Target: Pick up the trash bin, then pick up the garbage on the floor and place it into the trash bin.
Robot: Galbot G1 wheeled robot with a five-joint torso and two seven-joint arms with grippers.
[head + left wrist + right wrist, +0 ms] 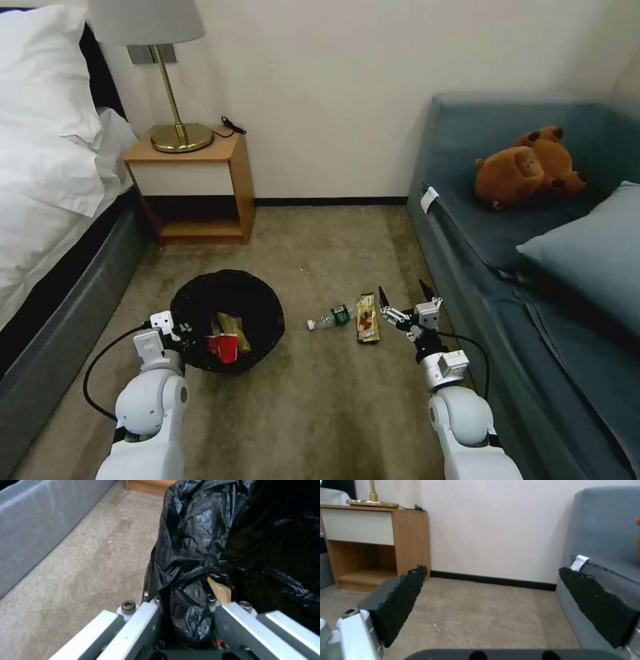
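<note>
Head view shows your left gripper [181, 331] pinching the bin [227, 320] rim at nine o'clock, keeping it near the bottle [331, 317] and wrapper [367, 318], right gripper [407, 303] jaws spread beside them.

The beige carpet [320, 407] carries a clear bottle [331, 317] and, just right of it, a dark-gold wrapper [367, 318] (lying lengthwise); the nightstand [193, 183] stands far left.

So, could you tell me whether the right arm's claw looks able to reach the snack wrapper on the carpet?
Probably yes: the right claw is open just beside the snack wrapper, with bare carpet between them.
</note>
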